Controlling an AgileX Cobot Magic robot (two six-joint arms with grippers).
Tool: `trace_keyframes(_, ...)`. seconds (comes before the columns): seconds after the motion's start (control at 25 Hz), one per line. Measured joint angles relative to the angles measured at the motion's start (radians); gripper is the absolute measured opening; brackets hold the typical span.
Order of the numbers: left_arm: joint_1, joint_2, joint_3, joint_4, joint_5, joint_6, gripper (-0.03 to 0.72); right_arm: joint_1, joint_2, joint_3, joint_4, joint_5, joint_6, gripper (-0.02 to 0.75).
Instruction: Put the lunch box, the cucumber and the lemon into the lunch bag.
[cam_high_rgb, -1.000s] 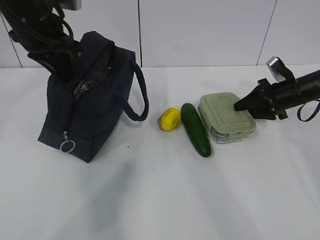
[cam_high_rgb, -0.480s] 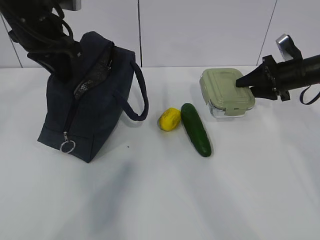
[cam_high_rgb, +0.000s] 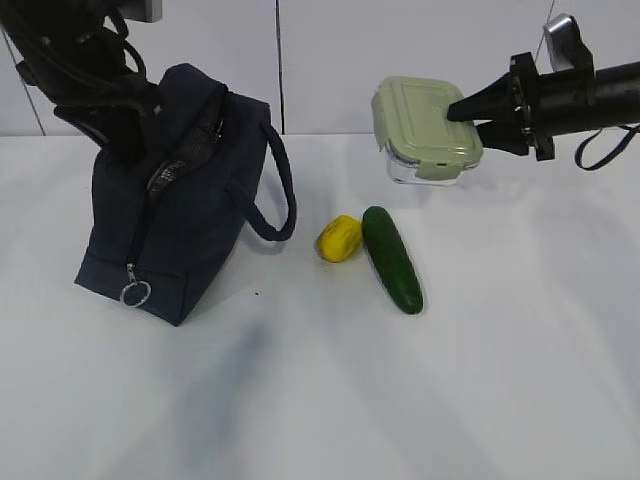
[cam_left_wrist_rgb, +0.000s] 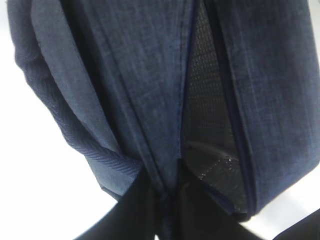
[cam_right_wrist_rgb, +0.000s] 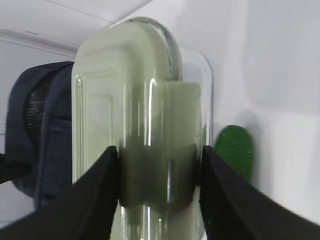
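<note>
My right gripper (cam_high_rgb: 468, 112) is shut on the lunch box (cam_high_rgb: 424, 128), a clear container with a sage-green lid, and holds it in the air above the table, tilted. In the right wrist view the fingers (cam_right_wrist_rgb: 100, 190) clamp the box (cam_right_wrist_rgb: 145, 125) on both sides. The cucumber (cam_high_rgb: 391, 259) and the lemon (cam_high_rgb: 339, 238) lie side by side on the table. The navy lunch bag (cam_high_rgb: 180, 200) stands at the left with its zipper open. My left gripper (cam_left_wrist_rgb: 170, 210) is shut on the fabric edge of the bag (cam_left_wrist_rgb: 150, 75) by the opening.
The bag's ring pull (cam_high_rgb: 135, 293) hangs low at its front corner, and one loop handle (cam_high_rgb: 280, 190) sticks out toward the lemon. White wall panels stand behind the table. The cucumber's end (cam_right_wrist_rgb: 234, 150) shows in the right wrist view beyond the box.
My right gripper has lifted the lunch box off the table and carried it up and leftward. The cucumber, the lemon, the bag and the left arm have not moved.
</note>
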Motion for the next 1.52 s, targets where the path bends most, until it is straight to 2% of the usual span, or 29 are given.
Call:
trace_keyframes(0.44,0.0,0.0,0.0,0.0,0.017,0.0,0.019,0.174,-0.016,-0.086,0.019,0.003,0.048,0.36)
trace_keyframes(1.0,0.0,0.0,0.0,-0.034,0.017,0.0,0.019,0.325,-0.016,-0.153,0.073,0.008,0.072,0.36)
trace_keyframes(1.24,0.0,0.0,0.0,-0.049,0.017,0.0,0.019,0.346,0.025,-0.155,0.072,0.014,0.072,0.36)
trace_keyframes(1.52,0.0,0.0,0.0,-0.082,0.01,0.0,0.019,0.346,0.064,-0.157,-0.009,0.014,0.086,0.36)
